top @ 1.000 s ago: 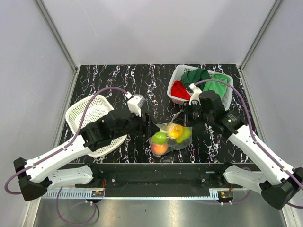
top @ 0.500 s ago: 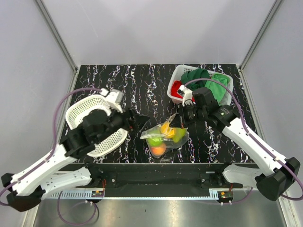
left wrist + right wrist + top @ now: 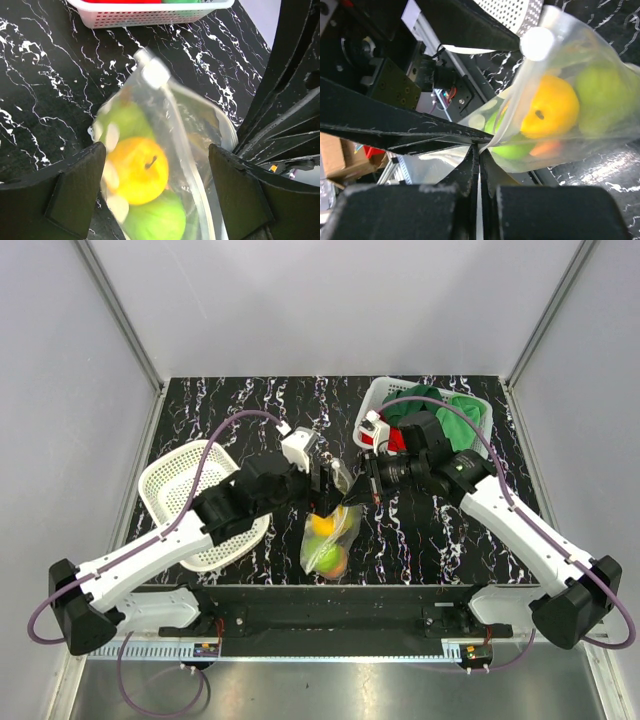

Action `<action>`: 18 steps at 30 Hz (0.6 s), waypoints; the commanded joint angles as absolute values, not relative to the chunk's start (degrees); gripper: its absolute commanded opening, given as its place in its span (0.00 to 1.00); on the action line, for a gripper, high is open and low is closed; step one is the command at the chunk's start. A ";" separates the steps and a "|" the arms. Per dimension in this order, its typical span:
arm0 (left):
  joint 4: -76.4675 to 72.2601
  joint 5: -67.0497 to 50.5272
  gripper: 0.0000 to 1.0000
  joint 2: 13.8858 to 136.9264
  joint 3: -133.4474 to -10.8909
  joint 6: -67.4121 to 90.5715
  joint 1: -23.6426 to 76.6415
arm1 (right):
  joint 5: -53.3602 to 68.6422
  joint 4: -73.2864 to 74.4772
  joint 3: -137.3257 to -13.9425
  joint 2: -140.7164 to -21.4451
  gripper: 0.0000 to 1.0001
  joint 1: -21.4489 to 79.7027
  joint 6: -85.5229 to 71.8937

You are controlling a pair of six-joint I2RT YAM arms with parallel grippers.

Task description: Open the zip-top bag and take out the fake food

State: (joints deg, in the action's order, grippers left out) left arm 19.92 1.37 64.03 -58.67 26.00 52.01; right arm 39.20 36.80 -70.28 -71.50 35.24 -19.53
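The zip-top bag (image 3: 330, 536) hangs above the table, clear with white dots. My right gripper (image 3: 351, 497) is shut on the bag's top edge (image 3: 492, 145); its fingers (image 3: 470, 165) are pressed together. The fake food lies inside the bag: a yellow fruit (image 3: 137, 170), a green apple (image 3: 125, 119), a second green one (image 3: 156, 220) and an orange one (image 3: 339, 562) at the bottom. My left gripper (image 3: 157, 192) is open. Its fingers (image 3: 75, 190) stand on either side of the bag's upper part without touching it.
A round white basket (image 3: 178, 480) sits at the left, under my left arm. A rectangular white basket (image 3: 483, 435) with green cloths (image 3: 462, 415) and a red one (image 3: 398, 438) stands at the back right, behind my right wrist. The same basket (image 3: 150, 15) shows beyond the bag.
My right gripper has carried the bag up and to the left, so it now hangs upright. My left arm has swung in from the round basket to the bag, jaws wider.
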 commanded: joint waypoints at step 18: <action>23.82 -1.40 0.00 61.26 -59.42 31.01 50.10 | 26.02 43.94 -69.70 -70.31 0.05 34.01 -20.46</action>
State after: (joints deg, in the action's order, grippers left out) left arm 24.45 0.21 63.81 -57.06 29.04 50.24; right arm 34.70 40.73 -70.26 -72.53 34.46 -18.11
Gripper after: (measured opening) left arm 0.012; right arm 0.022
